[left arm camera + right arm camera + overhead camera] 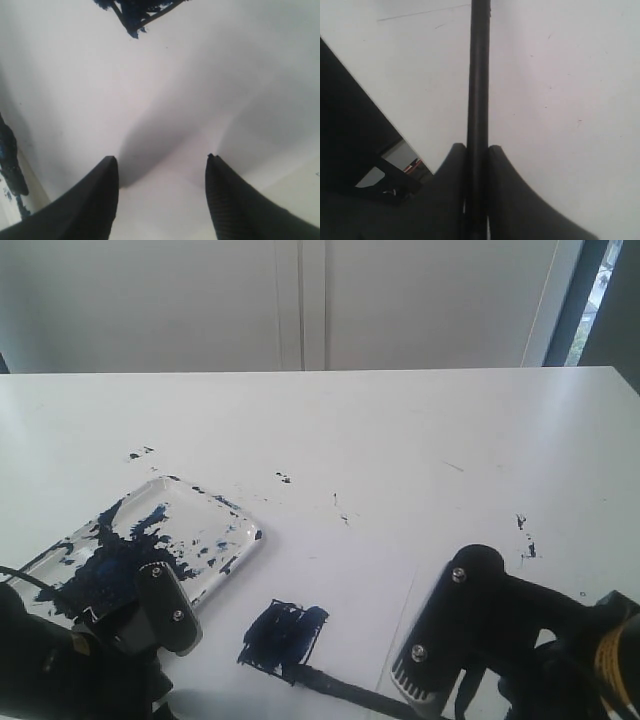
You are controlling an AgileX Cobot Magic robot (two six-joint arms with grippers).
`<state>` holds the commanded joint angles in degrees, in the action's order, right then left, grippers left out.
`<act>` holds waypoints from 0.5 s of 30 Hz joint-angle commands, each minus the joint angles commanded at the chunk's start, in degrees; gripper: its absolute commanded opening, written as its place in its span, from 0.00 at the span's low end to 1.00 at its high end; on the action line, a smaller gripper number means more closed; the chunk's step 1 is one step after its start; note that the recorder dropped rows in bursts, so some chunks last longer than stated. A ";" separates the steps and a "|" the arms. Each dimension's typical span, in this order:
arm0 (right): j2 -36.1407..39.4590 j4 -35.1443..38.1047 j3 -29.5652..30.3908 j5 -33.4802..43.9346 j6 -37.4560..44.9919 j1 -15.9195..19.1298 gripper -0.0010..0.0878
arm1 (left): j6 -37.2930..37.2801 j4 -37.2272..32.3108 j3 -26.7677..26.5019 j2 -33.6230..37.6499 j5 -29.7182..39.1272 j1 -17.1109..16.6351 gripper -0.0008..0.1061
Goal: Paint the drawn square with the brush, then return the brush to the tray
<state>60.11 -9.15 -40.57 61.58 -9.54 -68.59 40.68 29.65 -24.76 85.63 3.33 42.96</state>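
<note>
Looking from the exterior view, the tray (205, 540) lies on the left part of the white table (400, 430), and its clear bottom is smeared with dark blue paint. Just beside its near corner is the drawn square (283, 637), which is filled with dark blue strokes. The brush (365, 697) lies low and slanted: its tip touches the near edge of the square and its shaft goes to the right gripper (425, 695). The left gripper (140, 615) stands at the near side of the tray (in this view I cannot tell how wide it is). Some small paint specks (525, 536) are scattered on the table.

In the left wrist view, the two black fingers (95, 200) are well apart with only white surface between them, so this gripper is released and holds nothing. One corner of the painted square shows at the border of the picture, apart from the fingers.

In the right wrist view, the fingers (510, 200) are pressed on both sides of the black shaft of the brush, so this gripper grasps it firmly. The shaft runs straight away from the fingers over the white surface (its tip is outside the picture). The edge of the table shows at one side.
</note>
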 joint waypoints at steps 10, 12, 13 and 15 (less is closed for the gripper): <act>0.00 -3.24 0.00 -4.67 -2.48 0.00 0.01 | 0.00 0.00 0.00 0.00 0.12 0.00 0.55; 0.00 -4.94 0.00 -4.00 -4.10 0.00 0.01 | 0.00 0.00 0.00 0.00 0.25 0.00 0.55; 0.00 -5.92 0.00 -3.61 -4.74 0.00 0.01 | 0.00 0.00 0.00 0.00 0.25 0.00 0.55; 0.00 -6.58 0.00 -3.25 -5.28 0.00 0.01 | 0.00 0.00 0.00 0.00 0.33 0.00 0.55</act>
<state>60.11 -15.73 -40.57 58.32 -14.83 -68.59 40.68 29.65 -24.76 85.63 3.66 42.96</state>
